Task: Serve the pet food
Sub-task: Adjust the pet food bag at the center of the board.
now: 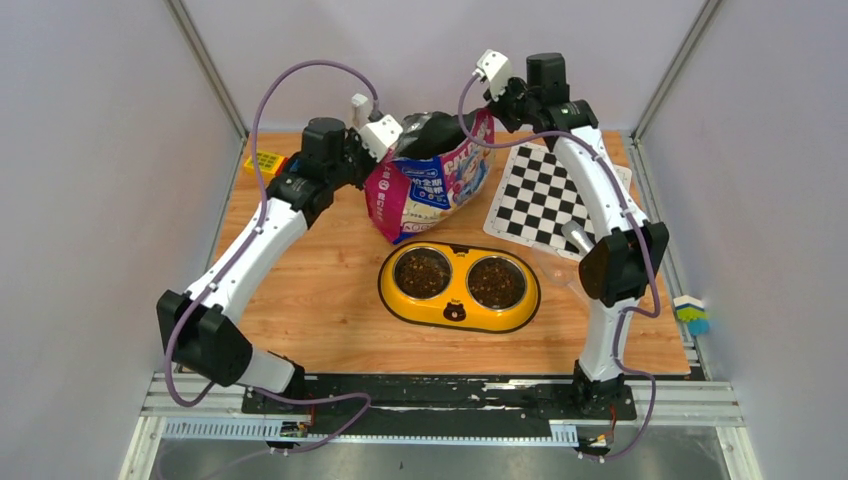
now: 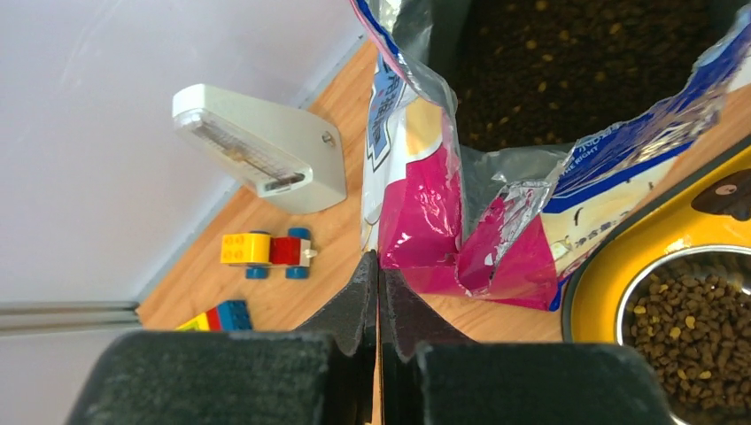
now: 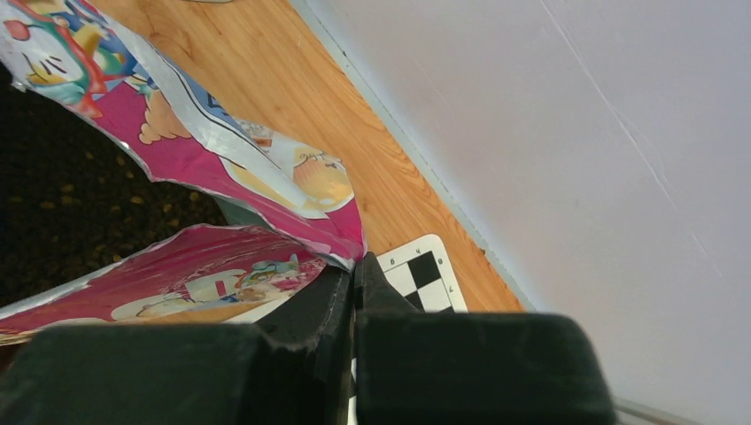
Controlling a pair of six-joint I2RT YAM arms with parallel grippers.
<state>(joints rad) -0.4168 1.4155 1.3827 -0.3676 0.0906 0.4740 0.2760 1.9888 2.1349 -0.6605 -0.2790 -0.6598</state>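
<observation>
At the top middle, the bag (image 1: 430,185) is held open by both bent arms. Its edges are pinched tight by the left gripper (image 2: 379,258) and the right gripper (image 3: 355,262). Pet food (image 2: 549,62) is seen inside it and in the yellow feeder (image 1: 458,312).

Inside the open glossy pink-purple-blue bag (image 1: 425,190), at upper centre of the overhead view, small dark brown dry kibble pellets (image 2: 567,62) lay in a loose mass. More pellets filled both bowls of the yellow double steel-bowl feeder (image 1: 460,282) at mid-frame.
</observation>
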